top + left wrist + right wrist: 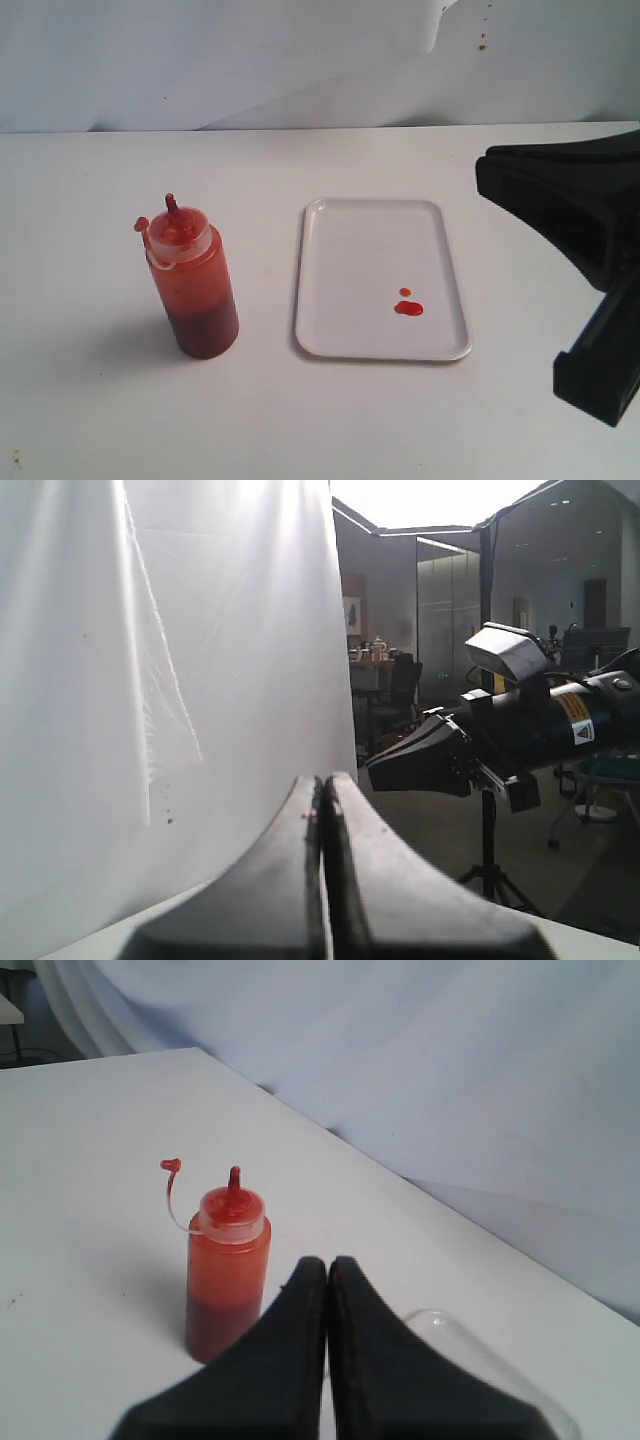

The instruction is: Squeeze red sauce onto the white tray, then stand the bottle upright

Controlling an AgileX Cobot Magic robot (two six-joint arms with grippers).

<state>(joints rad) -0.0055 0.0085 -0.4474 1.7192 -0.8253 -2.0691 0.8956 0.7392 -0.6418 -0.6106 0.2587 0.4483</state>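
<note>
Two blobs of red sauce (pixel 408 306) lie on the white tray (pixel 350 250), in its near right part. The bottle (pixel 192 285) stands upright on the worktop (pixel 100 420), left of the tray and apart from it. The left end effector (pixel 322 780) and right end effector (pixel 327 1264) are closed, holding nothing.

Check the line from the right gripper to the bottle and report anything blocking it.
Nothing upright blocks it. Only the flat white tray, with red sauce on it, lies on the table between the shut right gripper and the upright bottle. A reach above the tray looks clear.
</note>
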